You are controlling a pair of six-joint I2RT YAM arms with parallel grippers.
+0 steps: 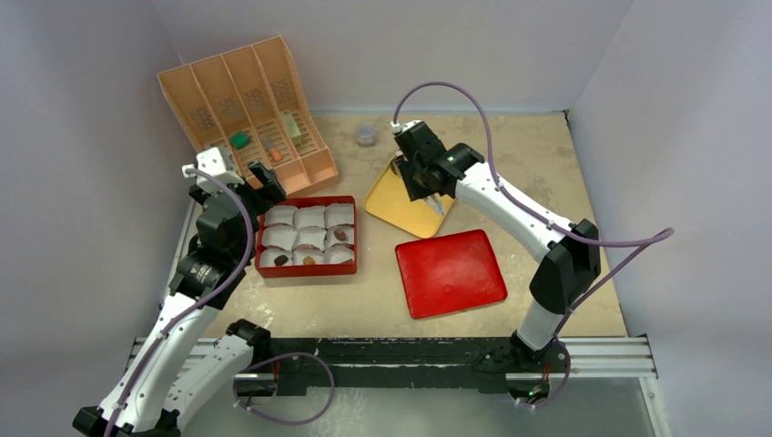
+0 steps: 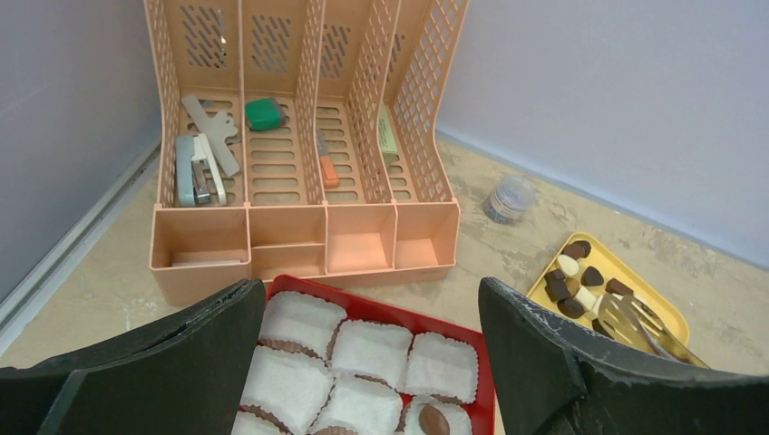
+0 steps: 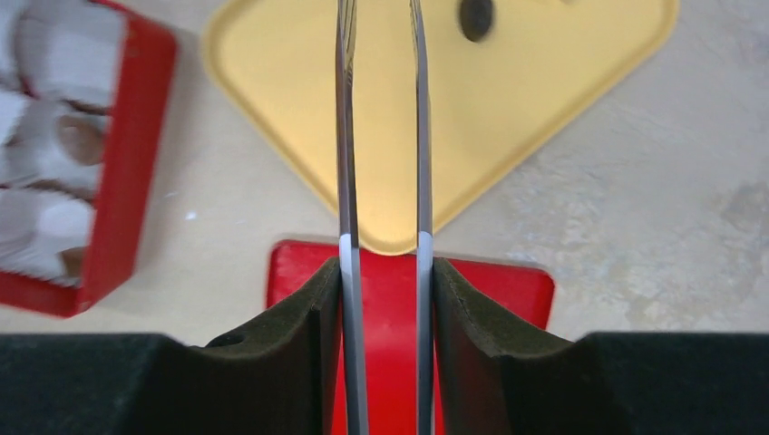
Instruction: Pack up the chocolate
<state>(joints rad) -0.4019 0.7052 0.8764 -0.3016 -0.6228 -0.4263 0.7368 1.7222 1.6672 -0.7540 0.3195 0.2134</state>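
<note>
Chocolate [image 2: 591, 276] on yellow tray [image 3: 544, 82]; right pincer [image 3: 381, 283] clamped on tongs [image 3: 345, 136]; left pincer [image 2: 372, 304] apart

- Peach slotted plastic desk organiser [image 2: 363, 249]: smooth, matt.
- White crinkled paper cups [image 2: 372, 349]: pleated, dull.
- Red square box [image 1: 309, 271]: glossy walls.
- Red flat lid [image 1: 451, 271]: smooth, with a sheen.
- Yellow plastic tray [image 3: 544, 82]: smooth, satin.
- Silver metal tongs [image 3: 345, 136]: polished, bright.
- Black pads [image 3: 295, 313] of the right gripper [image 3: 383, 272]: matt, spongy-looking.
- Beige mottled tabletop [image 1: 546, 164]: matt, stone-like.
</note>
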